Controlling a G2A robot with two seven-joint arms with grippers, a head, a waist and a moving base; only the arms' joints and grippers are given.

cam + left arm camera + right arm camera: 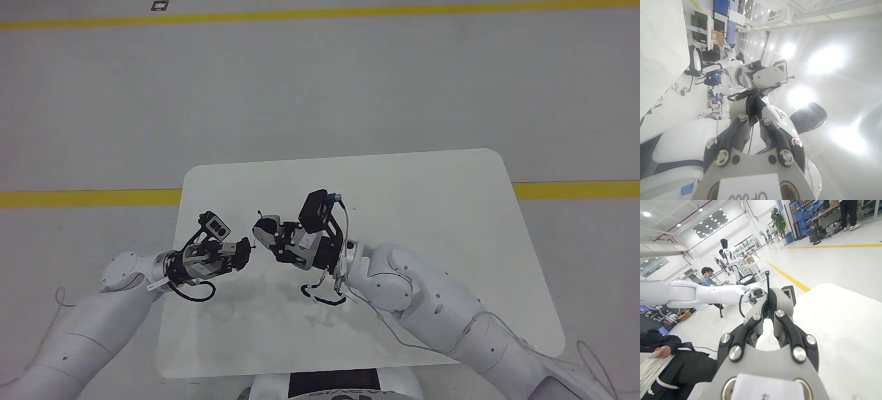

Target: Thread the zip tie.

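Left arm: mine, it comes in from the near left corner and lies over the table's [430,200] left edge.
Left pincer [240,253]: it hangs off the table top over the near left part and points right, toward my other pincer. In the left wrist view its two dark fingers [743,121] run together to a narrow tip. I cannot tell whether anything lies between them.
Between the pincers: the two tips face each other and sit near one another. From above I see a small gap between them.
Zip tie [768,289]: a thin black strap, upright and held in the air over the table, left of its middle. Its lower part is clamped in my right pincer. Its upper part rises free above the fingertips and ends in a small square head at the top.
Right pincer [264,236]: just right of the left one, pointing left. Its fingers are narrow and pressed on the zip tie's strap from both sides, as the right wrist view shows.
Right arm: mine, it reaches in from the near right corner, crossing the near half of the table.
Table: white, with rounded corners.
Floor: pale grey, with one yellow line [90,197] running left to right behind the table and another [300,14] at the far edge.
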